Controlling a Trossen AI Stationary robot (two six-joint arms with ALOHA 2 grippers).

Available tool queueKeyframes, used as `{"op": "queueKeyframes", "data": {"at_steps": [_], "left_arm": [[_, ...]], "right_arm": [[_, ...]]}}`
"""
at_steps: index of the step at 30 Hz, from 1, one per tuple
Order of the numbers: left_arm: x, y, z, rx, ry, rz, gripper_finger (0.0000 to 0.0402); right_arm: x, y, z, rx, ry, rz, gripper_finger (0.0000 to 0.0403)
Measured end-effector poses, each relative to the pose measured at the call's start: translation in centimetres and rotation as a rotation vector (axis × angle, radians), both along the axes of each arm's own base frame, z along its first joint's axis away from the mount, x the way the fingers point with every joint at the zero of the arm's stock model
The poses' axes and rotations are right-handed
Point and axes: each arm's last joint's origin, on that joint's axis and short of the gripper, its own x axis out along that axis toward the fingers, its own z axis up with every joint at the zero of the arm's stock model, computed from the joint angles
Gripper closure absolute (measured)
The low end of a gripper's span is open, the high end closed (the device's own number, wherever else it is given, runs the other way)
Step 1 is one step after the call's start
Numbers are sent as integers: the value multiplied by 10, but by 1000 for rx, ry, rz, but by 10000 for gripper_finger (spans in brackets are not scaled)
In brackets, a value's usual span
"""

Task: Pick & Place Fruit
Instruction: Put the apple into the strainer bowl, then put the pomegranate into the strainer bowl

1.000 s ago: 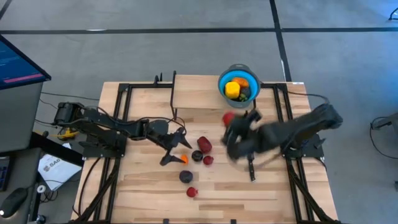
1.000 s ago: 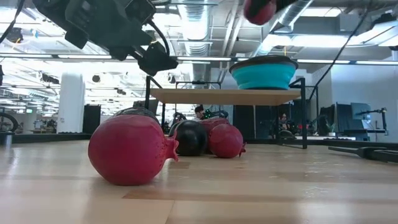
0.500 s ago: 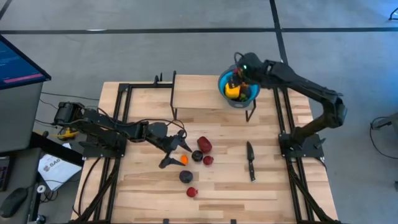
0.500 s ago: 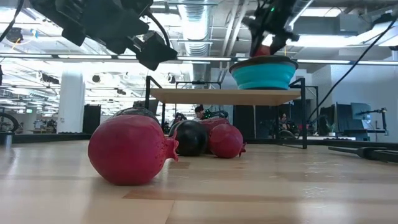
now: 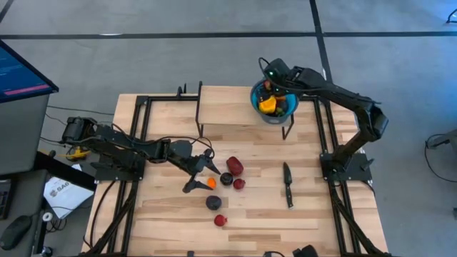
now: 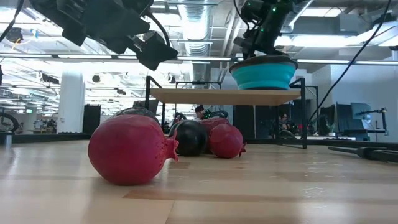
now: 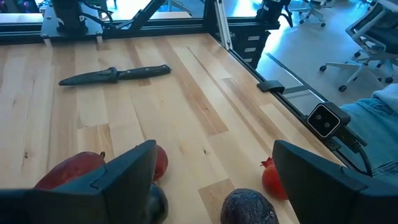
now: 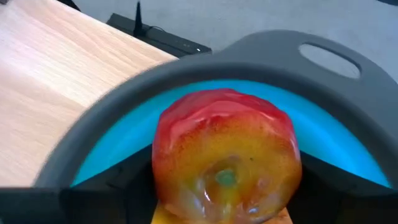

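The blue bowl [image 5: 275, 107] with a grey rim [image 8: 261, 53] stands on a raised wooden shelf [image 6: 217, 95] near the table's far edge and holds yellow and orange fruit [image 5: 267, 104]. My right gripper [image 5: 272, 77] hovers over it, letting go of a red-and-yellow fruit [image 8: 227, 155]. Several fruits lie mid-table: a big red one [image 5: 235, 166], a dark one [image 5: 226, 179], a small red one [image 5: 239, 184], an orange one [image 5: 211, 183], a dark purple one [image 5: 213, 203] and a red one [image 5: 221, 220]. My left gripper [image 5: 200, 171] hangs open just left of them. My right gripper is opening, with the red-and-yellow fruit between the dark fingers [image 8: 127, 183]. The fruit is lowered into the bowl's blue inside [image 8: 130, 140]. The fingers' own bulk hides how far back it reaches.
A slim black knife [image 5: 288, 184] lies on the table's right half. Black frame rails [image 5: 143, 107] run along the table's sides. The left wrist view shows bare wood [image 7: 186, 81] between the fruits and the knife [image 7: 115, 74]. The near part of the table is bare wood [image 5: 285, 228].
My right arm swung up from mid-table toward the far edge, carrying the red-and-yellow fruit, and now stands over the blue bowl, a little farther left than half a second ago. The fruits on the table stayed where they were.
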Motion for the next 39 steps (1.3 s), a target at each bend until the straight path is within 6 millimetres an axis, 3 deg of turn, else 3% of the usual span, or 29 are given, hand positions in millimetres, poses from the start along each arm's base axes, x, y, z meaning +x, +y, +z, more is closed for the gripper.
{"op": "queueKeyframes", "data": {"at_steps": [11,15,20,23,25,30,36,39], "left_arm": [[0,0,0,-15,5,3,88],[0,0,0,-15,5,3,88],[0,0,0,-14,5,4,88],[0,-1,0,-13,5,5,88],[0,-2,0,-13,5,1,88],[0,-2,0,-15,7,0,88],[0,-2,0,-15,7,0,88],[0,-2,0,-15,7,-1,88]], "right_arm": [[-1,0,4,-16,-14,13,41],[-8,13,21,-103,-23,17,36],[-16,58,55,-254,-84,58,46],[-16,101,70,-329,-132,146,55],[-11,136,69,-380,-139,222,60],[0,227,31,-493,-107,365,71],[15,325,-57,-482,-179,539,77],[24,363,-105,-492,-171,647,77]]}}
